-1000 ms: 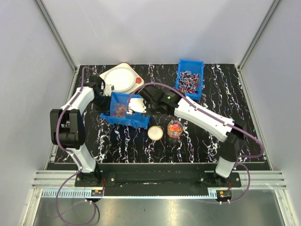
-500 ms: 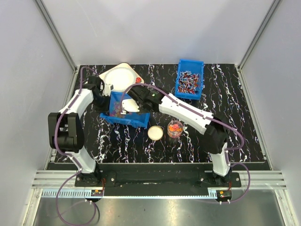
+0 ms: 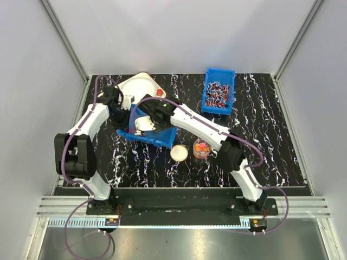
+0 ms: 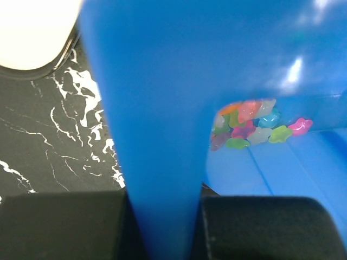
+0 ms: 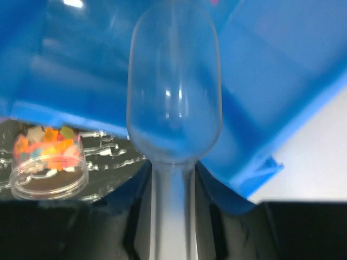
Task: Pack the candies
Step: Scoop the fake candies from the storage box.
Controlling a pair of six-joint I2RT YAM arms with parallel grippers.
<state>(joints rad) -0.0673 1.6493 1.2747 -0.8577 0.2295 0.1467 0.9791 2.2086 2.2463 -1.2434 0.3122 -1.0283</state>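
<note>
Candies lie heaped in a low corner of the blue bin, with a further portion already in the clear jar near it. My left gripper is clenched on the bin's wall and the bin sits tilted; I judge this hold serves to slide the sweets together. My right gripper grasps the handle of a clear scoop, its bowl inside the bin and apparently empty. The lid lies off, just beside the jar, leaving its mouth free for filling. No brand, label or legible writing is found on bin, scoop or jar.
</note>
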